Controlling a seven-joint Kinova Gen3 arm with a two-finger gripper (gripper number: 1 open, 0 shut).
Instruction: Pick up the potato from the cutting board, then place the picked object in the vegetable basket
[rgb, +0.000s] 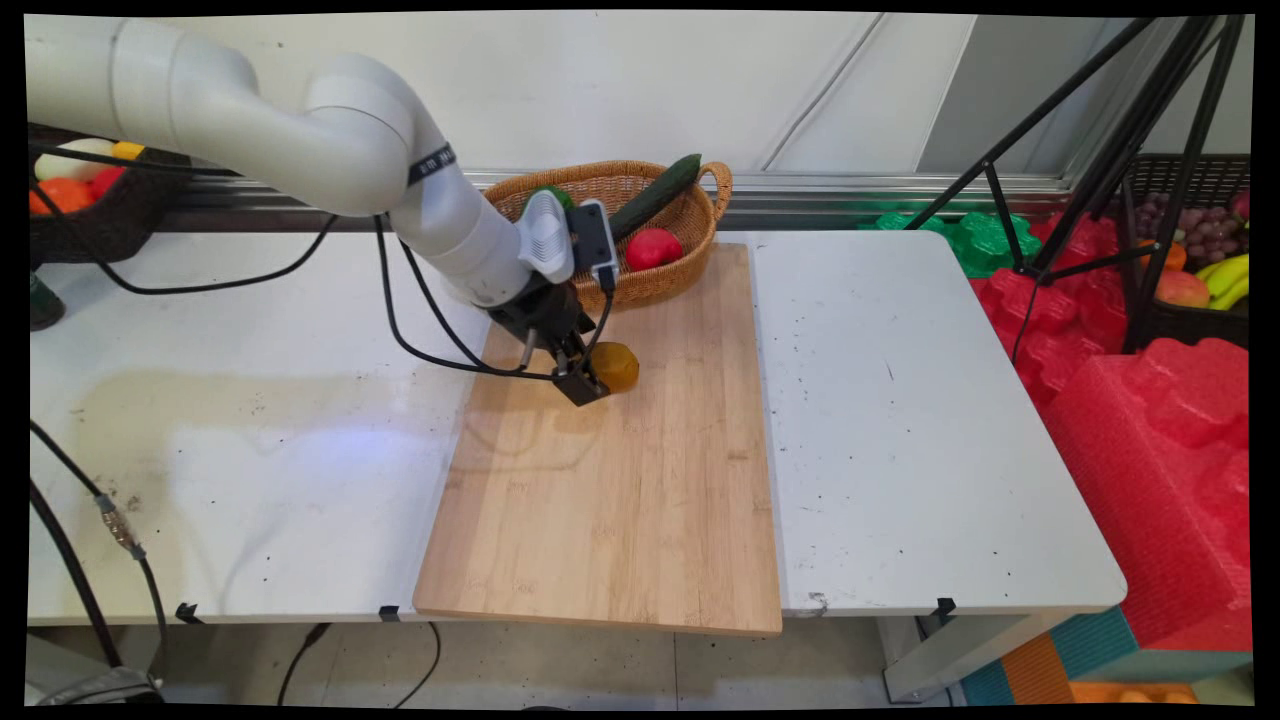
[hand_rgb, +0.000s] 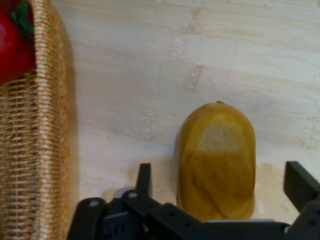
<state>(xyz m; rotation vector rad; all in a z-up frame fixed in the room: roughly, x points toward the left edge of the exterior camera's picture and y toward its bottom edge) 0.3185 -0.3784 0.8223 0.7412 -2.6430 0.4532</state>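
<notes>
main view shows the black two-finger gripper (rgb: 590, 380) lowered to the pale bamboo cutting board (rgb: 620, 500) that lies across the white table (rgb: 250, 450), with a rounded, glossy mustard-yellow fruit (rgb: 616, 367) (it looks like a mango, probably a plastic one) lying on the board's far half, just in front of the woven wicker basket (rgb: 690, 255). the basket stands at the board's far edge and holds a long dark green cucumber (rgb: 655, 195) leaning over its rim and a round red fruit (rgb: 653, 248); something green beside the wrist is mostly hidden by the arm.

in the hand view the yellow fruit (hand_rgb: 216, 162) lies between the fingers (hand_rgb: 144, 179), its blunt end pointing away from the hand. the fingers stand apart, one on each side of it, with board showing between each finger and the fruit's flank, so they bracket it without pressing on it. the basket's wall (hand_rgb: 42, 135) runs down the left of that view, near but apart from the fruit.

as a judgement: the fruit seems light and stiff, with a smooth waxy skin that could slip under narrow pads, and its rounded form may roll on the board if nudged from one side. the steadiest hold looks to be across its widest middle, both pads meeting the curved flanks squarely, not near the tapering end.
</notes>
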